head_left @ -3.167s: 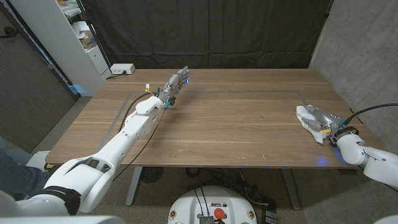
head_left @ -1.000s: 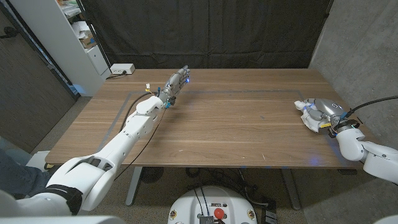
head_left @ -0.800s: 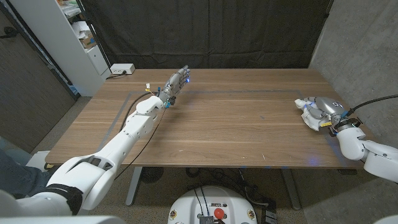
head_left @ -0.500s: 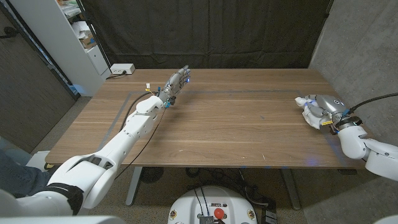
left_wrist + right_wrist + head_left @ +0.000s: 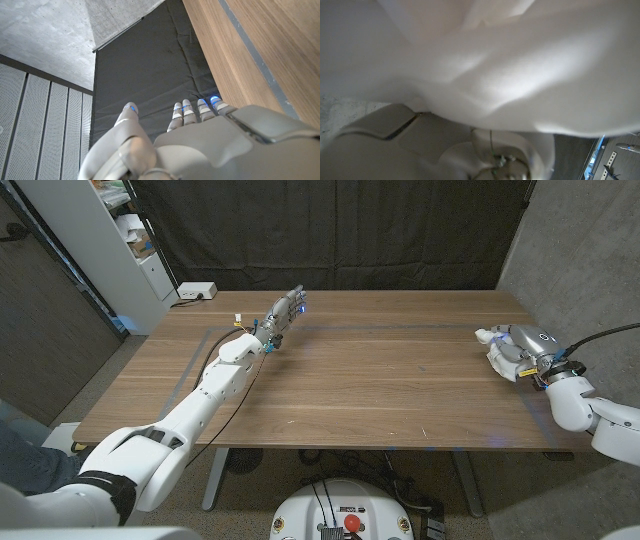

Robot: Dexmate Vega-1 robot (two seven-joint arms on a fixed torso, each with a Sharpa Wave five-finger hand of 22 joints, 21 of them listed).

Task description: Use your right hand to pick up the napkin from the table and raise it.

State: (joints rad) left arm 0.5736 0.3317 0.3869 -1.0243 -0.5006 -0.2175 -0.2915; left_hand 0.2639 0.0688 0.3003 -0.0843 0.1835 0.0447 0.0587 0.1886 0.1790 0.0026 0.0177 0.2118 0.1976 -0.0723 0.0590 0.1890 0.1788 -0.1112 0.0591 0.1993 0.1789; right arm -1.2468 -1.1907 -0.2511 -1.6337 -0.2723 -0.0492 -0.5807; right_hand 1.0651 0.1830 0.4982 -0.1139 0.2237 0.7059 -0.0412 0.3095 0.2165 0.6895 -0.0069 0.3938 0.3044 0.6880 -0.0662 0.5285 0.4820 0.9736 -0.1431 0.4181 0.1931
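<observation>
The right hand (image 5: pixel 524 350) has the napkin (image 5: pixel 498 358) bunched in its fingers at the right side of the bench (image 5: pixel 380 390), near the far right corner. White folds spill out on the inner side of the hand, and in the right wrist view the cloth (image 5: pixel 485 60) drapes right over the camera, so the fingers look clamped on it. Whether the lowest fold touches the bench or hangs just clear I cannot tell.

I judge the pick to be done and the raise to be well under way. The next move calls for a straight lift with the fingers kept tight, since loose cloth can slip out of a bunched hold.

The left hand (image 5: pixel 285 312) holds nothing; it is at the far side of the bench, left of middle, fingers straight and slightly apart, well away from the work.
</observation>
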